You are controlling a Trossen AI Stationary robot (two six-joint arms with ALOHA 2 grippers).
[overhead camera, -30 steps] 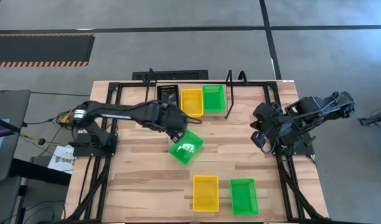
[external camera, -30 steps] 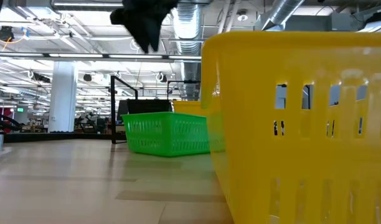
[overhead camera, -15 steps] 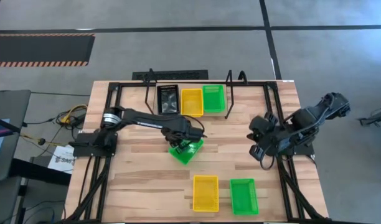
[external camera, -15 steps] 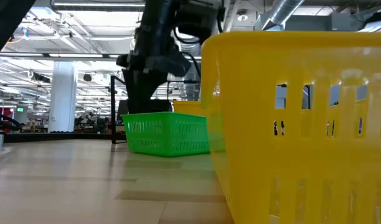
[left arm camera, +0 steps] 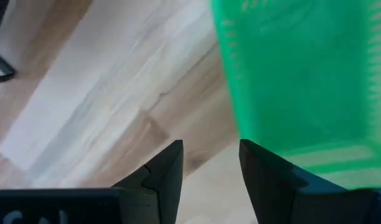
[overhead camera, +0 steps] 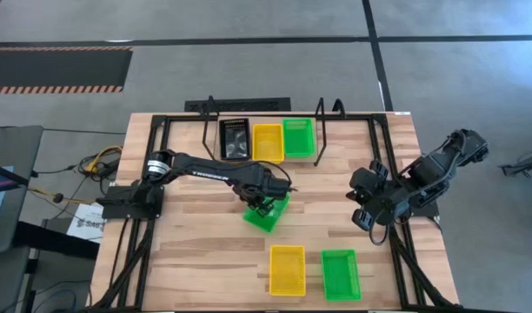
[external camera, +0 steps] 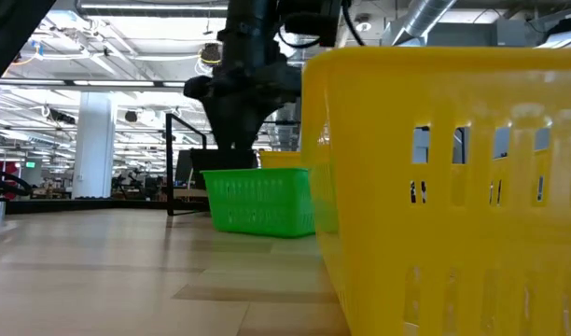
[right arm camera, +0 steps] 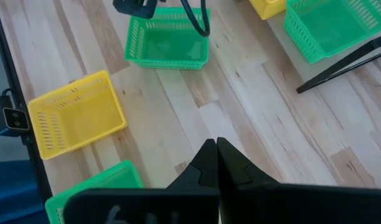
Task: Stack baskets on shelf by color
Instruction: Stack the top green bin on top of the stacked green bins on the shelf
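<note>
Nearest the table's front edge stand two loose baskets side by side: a yellow basket [overhead camera: 287, 269] and, to its right, a green basket [overhead camera: 341, 274]; in the low view the yellow one [external camera: 444, 187] fills the right half of the picture.

Mid-table lies a second loose green basket [overhead camera: 268, 213], turned at an angle to the table edges. The left gripper [overhead camera: 262, 204] is directly over this basket, at its rim on the side toward the shelf. In the left wrist view the two dark fingers [left arm camera: 164, 171] stand apart with a clear gap between them; one finger lies outside the green wall [left arm camera: 302, 74] over bare wood, the other at the basket's edge, and nothing is clamped between them. Whether either finger touches the plastic cannot be told. In the low view the left arm descends from above behind the green basket [external camera: 257, 201].

The right gripper [overhead camera: 363, 215] waits over bare table [overhead camera: 205, 261] to the right, well apart from all baskets; its fingers [right arm camera: 215, 163] are pressed together and hold nothing.

Farthest back, the shelf [overhead camera: 212, 130] carries three baskets in a row, just beside one another: a black basket [overhead camera: 235, 139], a yellow basket [overhead camera: 268, 143] and a green basket [overhead camera: 298, 137], between the upright black metal loops
</note>
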